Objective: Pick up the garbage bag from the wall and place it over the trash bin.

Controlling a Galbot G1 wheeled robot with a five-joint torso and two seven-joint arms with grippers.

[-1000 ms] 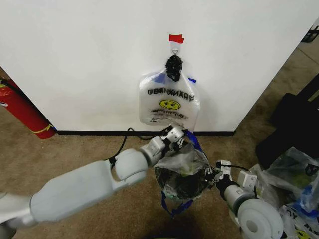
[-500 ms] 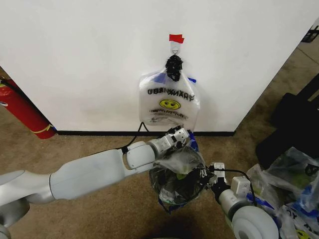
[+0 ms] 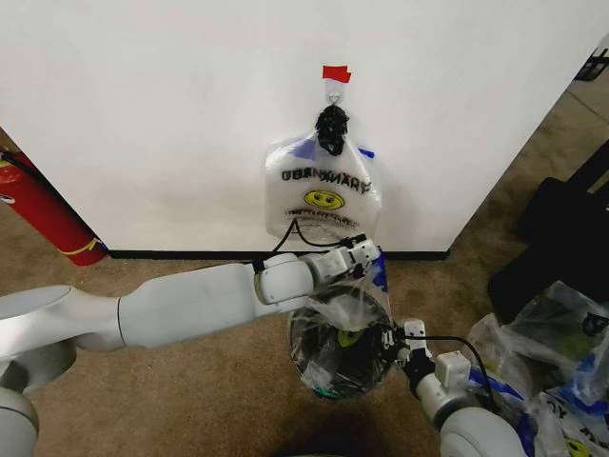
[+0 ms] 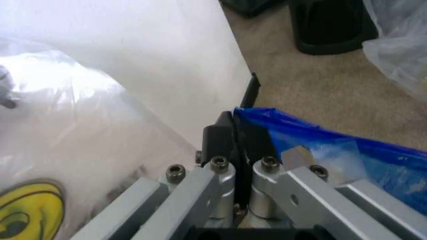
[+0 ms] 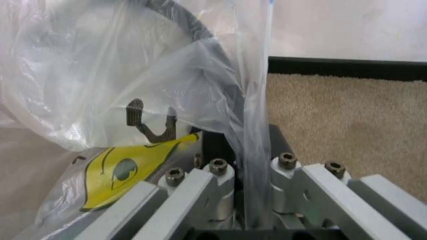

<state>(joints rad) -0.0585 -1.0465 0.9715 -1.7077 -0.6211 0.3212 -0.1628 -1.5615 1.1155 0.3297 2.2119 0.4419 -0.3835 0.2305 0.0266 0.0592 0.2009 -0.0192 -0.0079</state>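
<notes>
The garbage bag (image 3: pixel 350 303), see-through with blue edges, is stretched over the trash bin (image 3: pixel 322 367), a black wire-mesh basket on the carpet below the wall (image 3: pixel 143 114). My left gripper (image 3: pixel 363 255) is at the bag's far side near the baseboard. In the left wrist view it (image 4: pixel 235 131) is shut on the blue edge (image 4: pixel 307 137). My right gripper (image 3: pixel 391 339) is at the bin's right side, and the right wrist view shows it (image 5: pixel 247 150) shut on the clear plastic (image 5: pixel 133 75), with the bin's rim (image 5: pixel 197 27) showing through.
A whiter bag with a yellow smiley face (image 3: pixel 324 195) hangs from a hook under red tape (image 3: pixel 336 72), just above my left gripper. A red fire extinguisher (image 3: pixel 43 214) leans at the left. More plastic bags (image 3: pixel 561 328) and a black object (image 3: pixel 561 228) lie to the right.
My left arm reached farther right toward the baseboard, drawing the bag's blue edge along. My right gripper stayed almost in place. The bag dropped lower around the bin, and its dangling blue handle is gone from the front.
</notes>
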